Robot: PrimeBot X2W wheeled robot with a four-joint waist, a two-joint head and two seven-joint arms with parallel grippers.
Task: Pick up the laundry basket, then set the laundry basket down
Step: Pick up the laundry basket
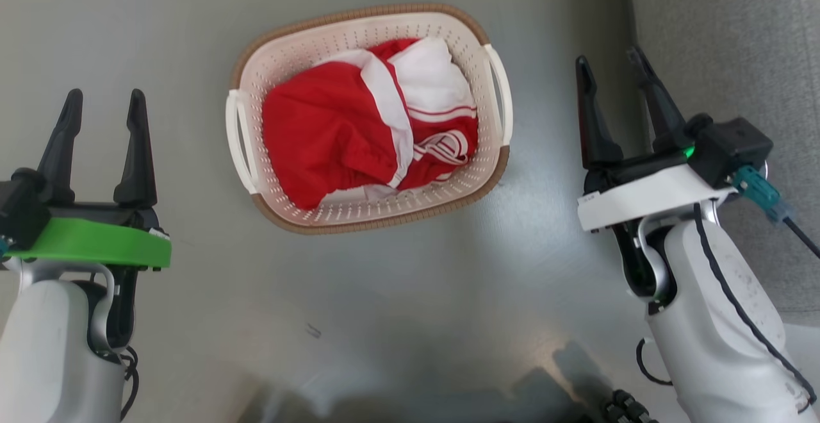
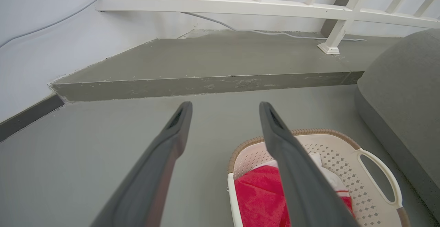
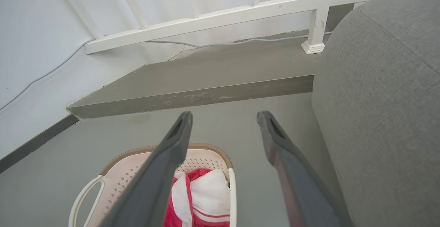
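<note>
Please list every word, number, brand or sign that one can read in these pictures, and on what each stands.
Nothing can be read with certainty.
White emblem on the red and white garment in the laundry basket: a curled shape, not legible as letters.
Small dark mark on the white mount of the right gripper: too small to read.

Head overhead, wrists beside laundry basket (image 1: 306,48)

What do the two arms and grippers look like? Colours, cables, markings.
Left gripper: two long dark tapered fingers on a bright green plate, pale grey forearm, black cable loops. Right gripper: same fingers, white plate, green light, black box with teal connector, black cable down white forearm.
</note>
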